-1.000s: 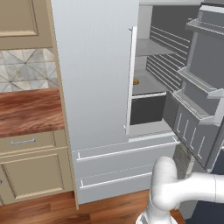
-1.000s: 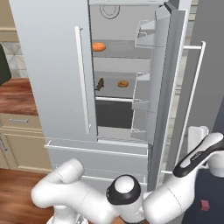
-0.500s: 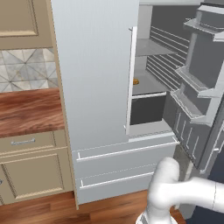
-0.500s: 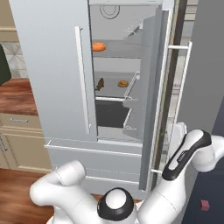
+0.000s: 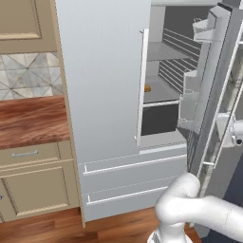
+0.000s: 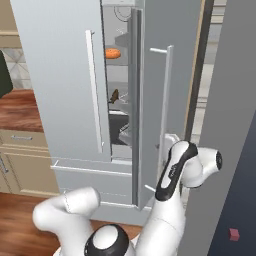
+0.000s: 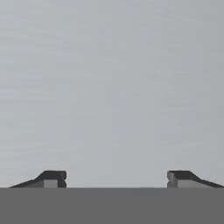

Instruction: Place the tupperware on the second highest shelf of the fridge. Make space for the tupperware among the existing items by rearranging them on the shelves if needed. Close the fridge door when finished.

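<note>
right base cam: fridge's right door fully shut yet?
No. The fridge door is still ajar, and through the gap an orange food on a shelf and a dark brown piece lower down remain visible.

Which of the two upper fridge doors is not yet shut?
The right door, the one the arm pushes on. It stands ajar, with a gap that shows the shelves and an orange food; the left door lies flush and closed.

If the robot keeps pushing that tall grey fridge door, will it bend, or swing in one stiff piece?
The fridge door probably swings as one rigid slab: its edges look straight from top to bottom. The moulded bins on its inside likely add weight. The open gripper faces a flat, smooth grey surface, so its fingertips might slide.
</note>
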### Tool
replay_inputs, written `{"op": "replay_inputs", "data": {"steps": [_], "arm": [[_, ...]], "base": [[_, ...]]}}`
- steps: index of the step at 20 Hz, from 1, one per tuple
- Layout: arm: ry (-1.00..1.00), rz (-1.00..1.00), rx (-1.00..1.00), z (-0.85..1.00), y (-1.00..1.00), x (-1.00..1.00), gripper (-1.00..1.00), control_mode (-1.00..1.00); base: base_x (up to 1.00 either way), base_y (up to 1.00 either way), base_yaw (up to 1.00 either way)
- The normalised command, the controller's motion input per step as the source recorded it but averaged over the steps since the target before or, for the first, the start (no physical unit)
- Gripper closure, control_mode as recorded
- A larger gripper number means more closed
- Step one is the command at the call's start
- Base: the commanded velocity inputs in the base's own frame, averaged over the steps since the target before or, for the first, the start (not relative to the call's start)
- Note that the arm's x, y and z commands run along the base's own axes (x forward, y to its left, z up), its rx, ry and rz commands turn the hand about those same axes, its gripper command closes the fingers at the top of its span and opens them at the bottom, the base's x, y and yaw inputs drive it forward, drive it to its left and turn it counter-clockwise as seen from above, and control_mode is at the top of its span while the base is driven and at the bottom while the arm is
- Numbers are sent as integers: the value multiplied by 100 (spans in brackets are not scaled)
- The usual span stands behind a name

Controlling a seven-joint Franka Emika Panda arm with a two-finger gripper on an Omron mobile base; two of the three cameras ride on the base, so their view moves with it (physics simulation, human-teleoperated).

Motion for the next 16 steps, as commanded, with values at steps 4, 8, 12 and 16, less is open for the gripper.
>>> {"op": "replay_inputs", "data": {"steps": [4,8,12,16], "arm": [[-11,-3,-18,56,100,62,-100,-100],[0,-23,-21,35,98,72,-100,-100],[5,-29,-20,39,94,76,-100,-100],[18,-26,-18,77,63,73,-100,-100]], "base": [[0,0,0],[0,0,0],[0,0,0],[0,0,0]]}}
